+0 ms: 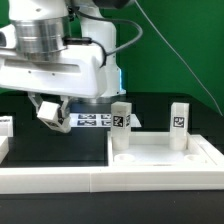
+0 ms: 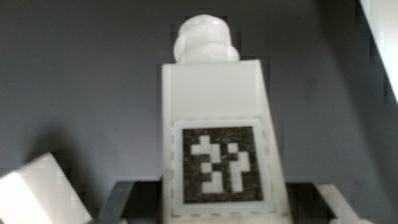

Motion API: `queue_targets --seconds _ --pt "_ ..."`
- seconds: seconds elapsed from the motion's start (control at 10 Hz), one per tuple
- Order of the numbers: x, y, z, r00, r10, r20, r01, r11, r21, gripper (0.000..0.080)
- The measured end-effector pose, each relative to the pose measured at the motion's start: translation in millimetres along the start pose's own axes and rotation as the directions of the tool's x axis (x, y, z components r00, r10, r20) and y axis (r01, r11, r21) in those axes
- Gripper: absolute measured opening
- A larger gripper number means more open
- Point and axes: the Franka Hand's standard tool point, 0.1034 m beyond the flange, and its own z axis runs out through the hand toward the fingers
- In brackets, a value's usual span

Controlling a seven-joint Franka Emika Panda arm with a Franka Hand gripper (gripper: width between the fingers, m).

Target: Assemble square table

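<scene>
The white square tabletop [image 1: 165,152] lies flat at the exterior view's right, rimmed face up. Two short white legs stand upright at its far corners, one [image 1: 121,126] nearer the middle and one [image 1: 179,119] further right, each showing a black-and-white tag. My gripper [image 1: 49,112] hangs tilted above the black surface, left of the tabletop and apart from it. It is shut on another leg [image 2: 215,120], whose tag faces the wrist camera and whose rounded tip [image 2: 205,40] points away. The dark fingers [image 2: 135,202] sit on either side of the leg's tagged end.
The marker board [image 1: 92,120] lies flat behind the gripper. A long white rail [image 1: 100,183] edges the front of the workspace. A white part [image 1: 5,127] sits at the far left edge, and a white corner [image 2: 36,190] shows beside the fingers in the wrist view.
</scene>
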Motion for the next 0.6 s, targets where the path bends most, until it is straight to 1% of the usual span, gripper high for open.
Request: queue_targets --seconds 0.1,0.2,0.3,0.4,0.6 --pt "2.8 0.1 3.0 0.998 -0.006 -0.062 0.005 1.0 -0.007 0.0291" --pt "7.1 0.9 3.9 0.989 -0.013 -0.149 0.011 1.0 -0.016 0.0291" --pt "8.2 1.0 5.0 0.977 -0.023 -0.212 0.018 1.0 -0.025 0.0291" --pt "7.6 -2.8 5.3 0.972 -0.028 -0.232 0.022 0.999 -0.027 0.0291" --pt "12.7 -22.4 -0.3 0.97 -0.026 -0.241 0.022 1.0 -0.016 0.0291"
